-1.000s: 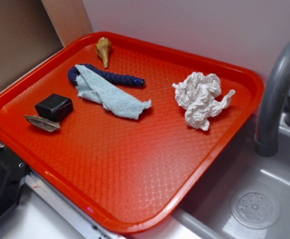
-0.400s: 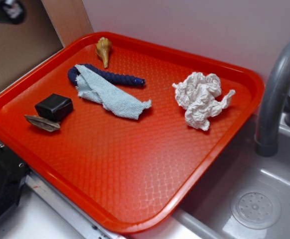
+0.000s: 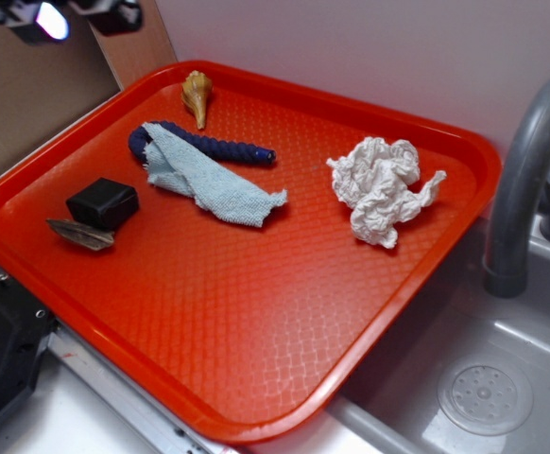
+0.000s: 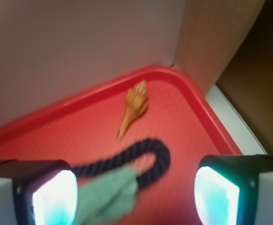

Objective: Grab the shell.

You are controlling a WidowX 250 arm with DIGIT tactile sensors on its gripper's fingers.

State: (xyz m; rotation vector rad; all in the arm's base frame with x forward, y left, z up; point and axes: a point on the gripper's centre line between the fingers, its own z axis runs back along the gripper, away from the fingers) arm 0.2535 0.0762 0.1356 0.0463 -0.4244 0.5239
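Gripper (image 4: 135, 187) is high above the far left corner of the red tray (image 3: 256, 378), only partly in frame at the top left of the exterior view, blurred. In the wrist view its two fingers (image 4: 49, 197) stand wide apart at the lower corners, nothing between them, camera looking down and forward toward the tray corner. Shell (image 3: 197, 96) lies flat on the tray close to the far rim near that corner, bulbous end toward the rim, point toward the tray's middle; untouched, well below the gripper. Just in front of it a dark blue rope (image 3: 209, 145), curved, with a pale blue cloth (image 3: 204, 178) draped over it. Black block (image 3: 103, 203) and flat grey-brown sliver (image 3: 79, 234) sit touching near the left rim. Crumpled white paper (image 3: 381, 187) toward the right side. Grey faucet (image 3: 525, 180) beside the tray.
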